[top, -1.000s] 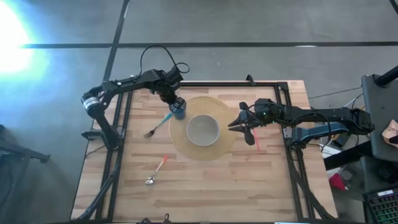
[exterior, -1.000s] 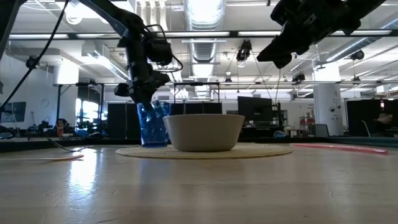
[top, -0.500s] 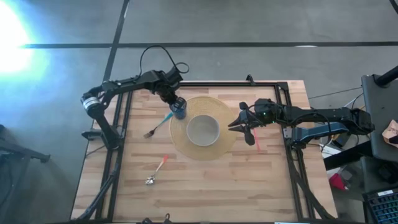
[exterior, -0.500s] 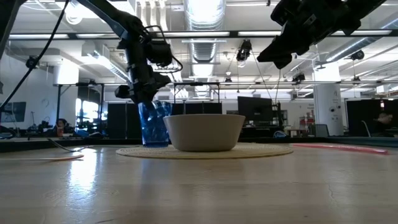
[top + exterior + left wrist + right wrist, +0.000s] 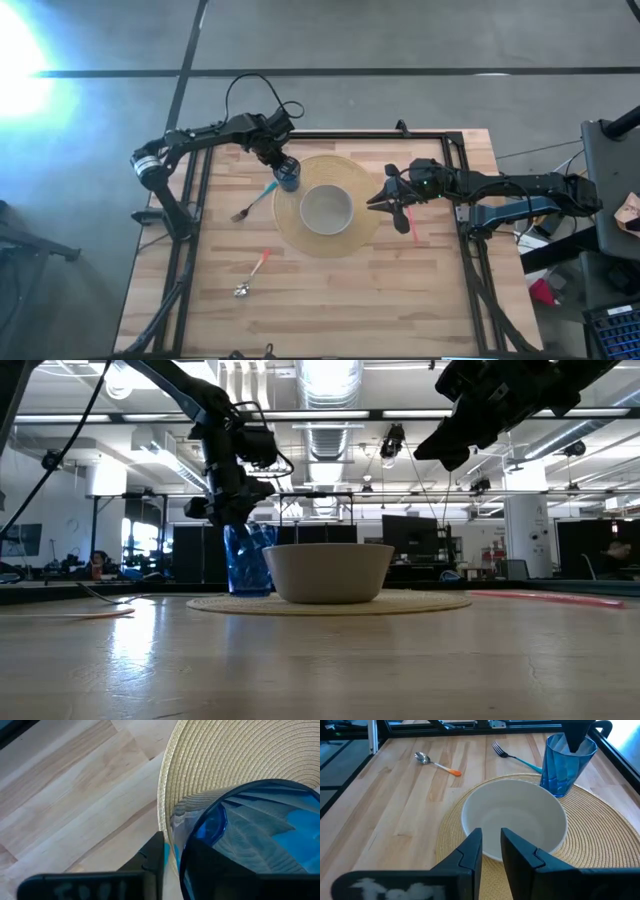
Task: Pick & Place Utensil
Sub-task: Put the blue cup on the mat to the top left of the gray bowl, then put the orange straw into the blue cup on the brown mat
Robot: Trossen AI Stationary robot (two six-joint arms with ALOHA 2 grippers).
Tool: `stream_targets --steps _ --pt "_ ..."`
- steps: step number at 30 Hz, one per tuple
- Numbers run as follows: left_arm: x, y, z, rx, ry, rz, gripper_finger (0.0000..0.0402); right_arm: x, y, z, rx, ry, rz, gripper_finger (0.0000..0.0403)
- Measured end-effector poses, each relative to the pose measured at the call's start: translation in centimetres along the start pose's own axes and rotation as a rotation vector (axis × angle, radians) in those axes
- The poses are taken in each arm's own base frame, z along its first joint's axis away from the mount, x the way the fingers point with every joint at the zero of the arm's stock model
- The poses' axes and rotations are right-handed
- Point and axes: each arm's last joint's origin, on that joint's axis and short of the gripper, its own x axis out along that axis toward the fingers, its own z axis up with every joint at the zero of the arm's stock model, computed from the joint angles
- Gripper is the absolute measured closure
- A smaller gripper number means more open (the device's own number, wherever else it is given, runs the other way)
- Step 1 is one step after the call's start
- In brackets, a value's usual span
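Mat: a round woven mat [image 5: 362,232] lies mid-worktop [image 5: 330,290], making a place setting; the white bowl [image 5: 327,210] sits at its centre.
Cup: a blue cup [image 5: 287,178] stands upright on the mat's rim at about ten o'clock from the bowl, just beside it.
Left hand: the left hand [image 5: 280,165] is straight over the cup, one finger inside the rim and one outside. Whether it pinches the wall or has let go, I cannot tell.
Right hand: the right hand [image 5: 374,204] hangs above the mat's three o'clock edge, fingers a narrow gap apart, holding nothing, apparently waiting.
Utensils: the fork [image 5: 254,200] with a blue handle lies at nine o'clock off the mat; the spoon [image 5: 251,275] with an orange handle lies toward seven o'clock. Both are untouched, so the picking looks not yet done.
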Motion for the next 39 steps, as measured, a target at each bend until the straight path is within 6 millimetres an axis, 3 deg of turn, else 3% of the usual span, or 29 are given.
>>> stream_targets --steps 11,20,29,39 --pt "-0.1 0.0 0.0 0.002 0.002 -0.014 0.0256 0.0 0.0 -0.2 0.002 0.005 0.0 0.0321" --pt "-1.5 0.0 -0.2 0.021 -0.038 -0.026 0.0246 0.0 0.0 -0.2 0.002 0.006 0.0 0.0337" --pt "-4.4 0.1 -0.7 0.023 -0.121 -0.054 0.0245 0.1 0.0 -0.2 0.046 0.006 0.0 0.0342" --pt "-9.6 0.6 -2.5 0.029 -0.279 -0.107 0.0248 0.0 0.0 0.0 0.151 -0.002 0.002 0.0327"
